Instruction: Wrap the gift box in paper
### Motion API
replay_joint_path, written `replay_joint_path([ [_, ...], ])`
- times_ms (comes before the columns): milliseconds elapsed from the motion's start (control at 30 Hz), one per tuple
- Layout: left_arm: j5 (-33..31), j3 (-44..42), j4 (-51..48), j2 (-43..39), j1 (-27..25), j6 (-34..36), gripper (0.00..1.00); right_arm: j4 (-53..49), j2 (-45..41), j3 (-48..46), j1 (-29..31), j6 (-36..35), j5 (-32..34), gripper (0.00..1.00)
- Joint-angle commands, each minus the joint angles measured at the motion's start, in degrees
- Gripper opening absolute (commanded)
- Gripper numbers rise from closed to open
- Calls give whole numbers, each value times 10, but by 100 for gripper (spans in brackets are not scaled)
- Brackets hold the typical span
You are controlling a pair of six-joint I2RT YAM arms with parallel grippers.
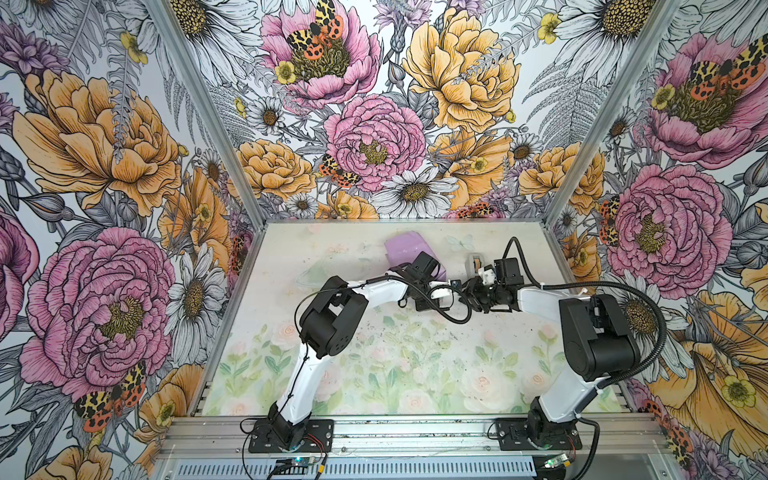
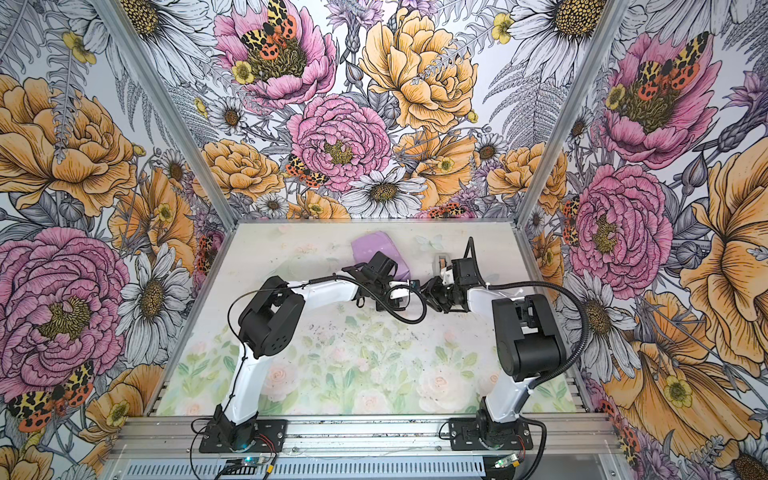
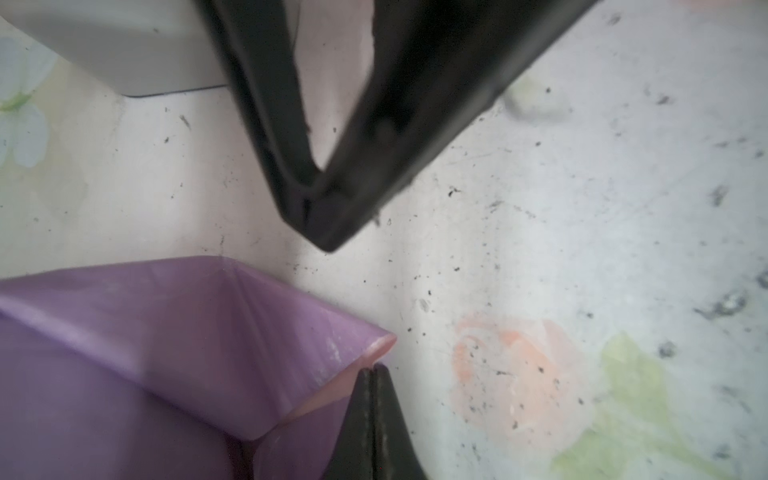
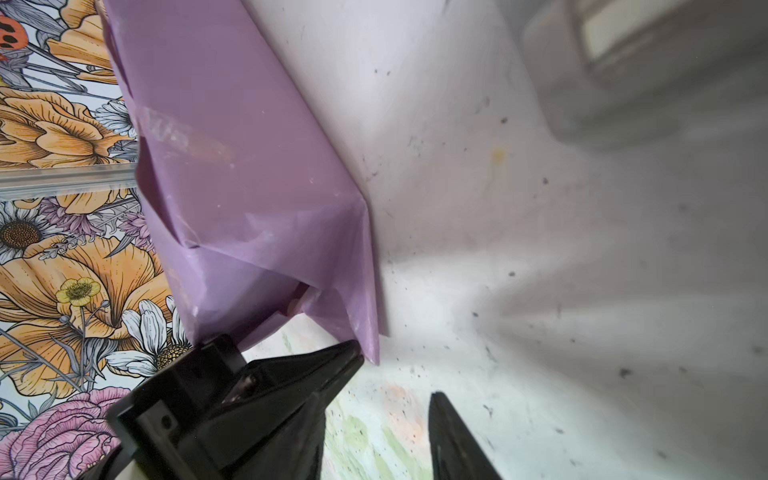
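The gift box is hidden inside the paper (image 1: 405,248) (image 2: 372,249), a lilac parcel at the back middle of the table. A pointed end flap (image 3: 291,332) (image 4: 365,291) sticks out of the parcel towards both grippers. My left gripper (image 3: 372,370) (image 1: 454,286) is shut, its tips right beside the flap's pink-edged point; no paper shows between them. Facing it a little to the right, my right gripper (image 4: 380,399) (image 1: 470,291) is open over bare table. One of its black fingers (image 3: 353,174) hangs close above the flap.
A small grey tape dispenser (image 1: 477,262) (image 3: 124,50) stands just right of the parcel, behind the right wrist. A strip of clear tape (image 4: 178,137) lies on top of the parcel. Floral walls close in the back and both sides.
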Motion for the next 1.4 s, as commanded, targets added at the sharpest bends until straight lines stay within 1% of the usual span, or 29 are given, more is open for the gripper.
replay_joint_path([
  [0, 31, -14, 32, -39, 2, -15, 0, 30, 16, 20, 16, 23, -15, 43],
  [367, 28, -24, 35, -38, 4, -12, 0, 76, 62, 41, 26, 57, -19, 43],
  [567, 32, -25, 35, -39, 2, -5, 0, 105, 90, 56, 25, 78, -23, 39],
  [667, 33, -26, 35, -38, 2, -1, 0, 109, 96, 65, 27, 82, -25, 34],
  [933, 25, -25, 35, -42, 0, -2, 0, 133, 110, 67, 31, 103, -27, 6],
  [967, 19, -24, 35, -43, 1, -2, 3, 136, 109, 66, 31, 106, -26, 3],
  [1000, 16, -24, 35, -46, 0, -2, 8, 140, 109, 65, 32, 108, -26, 0],
  [1033, 14, -25, 36, -50, -2, -2, 13, 143, 109, 65, 32, 110, -26, 0],
  [1067, 10, -27, 39, -55, -2, -1, 21, 145, 109, 64, 32, 113, -25, 0],
  [1200, -2, -54, 65, -87, -5, 1, 57, 159, 108, 61, 32, 126, -25, 0],
  [1300, -15, -80, 89, -118, -6, 6, 75, 159, 105, 61, 33, 126, -24, 0],
  [1333, -25, -93, 101, -128, -8, 8, 84, 159, 105, 60, 32, 127, -23, 0],
  [1367, -37, -106, 116, -139, -9, 9, 98, 159, 105, 61, 33, 128, -23, 0],
])
